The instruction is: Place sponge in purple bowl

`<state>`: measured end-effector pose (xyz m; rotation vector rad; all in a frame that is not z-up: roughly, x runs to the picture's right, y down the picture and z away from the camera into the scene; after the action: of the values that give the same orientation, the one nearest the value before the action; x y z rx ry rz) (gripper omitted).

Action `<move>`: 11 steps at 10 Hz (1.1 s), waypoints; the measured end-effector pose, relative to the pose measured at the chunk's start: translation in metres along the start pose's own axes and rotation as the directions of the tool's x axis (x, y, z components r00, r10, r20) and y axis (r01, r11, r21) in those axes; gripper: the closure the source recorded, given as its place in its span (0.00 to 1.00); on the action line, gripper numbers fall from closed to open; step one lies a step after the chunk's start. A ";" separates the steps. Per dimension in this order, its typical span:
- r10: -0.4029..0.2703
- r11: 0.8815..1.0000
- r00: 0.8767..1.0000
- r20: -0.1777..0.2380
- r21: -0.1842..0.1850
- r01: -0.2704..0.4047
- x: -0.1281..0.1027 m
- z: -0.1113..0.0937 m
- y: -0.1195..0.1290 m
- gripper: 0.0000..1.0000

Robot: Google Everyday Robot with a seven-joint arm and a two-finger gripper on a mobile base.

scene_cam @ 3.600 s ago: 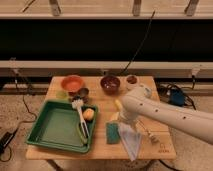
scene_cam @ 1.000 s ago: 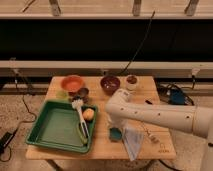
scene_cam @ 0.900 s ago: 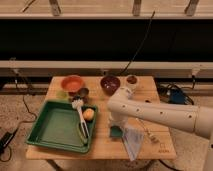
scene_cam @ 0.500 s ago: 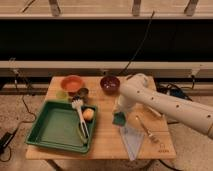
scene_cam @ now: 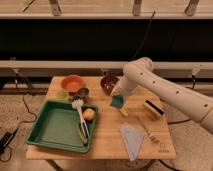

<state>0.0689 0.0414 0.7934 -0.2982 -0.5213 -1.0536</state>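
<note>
Evidently the gripper (scene_cam: 118,96) clamps the sponge (scene_cam: 116,102) aloft just beside the purple bowl (scene_cam: 107,84), not yet positioned to drop it inside.

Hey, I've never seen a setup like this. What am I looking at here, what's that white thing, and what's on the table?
The white thing is a robot arm reaching in from the right. One camera looks down on a wooden table. The arm's hand grips a small teal sponge, held just beside a purple bowl. Also there: an orange bowl, a green tray with a brush in it, and a pale cloth.
</note>
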 end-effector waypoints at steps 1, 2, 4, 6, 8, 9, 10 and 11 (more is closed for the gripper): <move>0.002 1.000 1.000 -0.001 0.002 -0.002 0.001 -0.001 -0.002 1.00; 0.007 1.000 1.000 -0.004 0.000 -0.007 0.002 -0.001 0.001 1.00; 0.006 1.000 1.000 -0.003 0.000 -0.006 0.002 -0.001 0.000 1.00; 0.009 1.000 1.000 0.001 0.002 -0.009 0.002 0.000 0.000 1.00; 0.012 1.000 1.000 0.014 0.023 -0.012 0.015 0.002 0.002 1.00; 0.004 0.999 1.000 0.019 0.037 -0.004 0.029 0.005 -0.005 1.00; -0.009 0.999 1.000 0.024 0.046 0.008 0.044 0.008 -0.013 1.00; -0.019 0.998 0.999 0.028 0.054 0.017 0.054 0.010 -0.019 1.00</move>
<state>0.0705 -0.0029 0.8310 -0.2622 -0.5777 -1.0523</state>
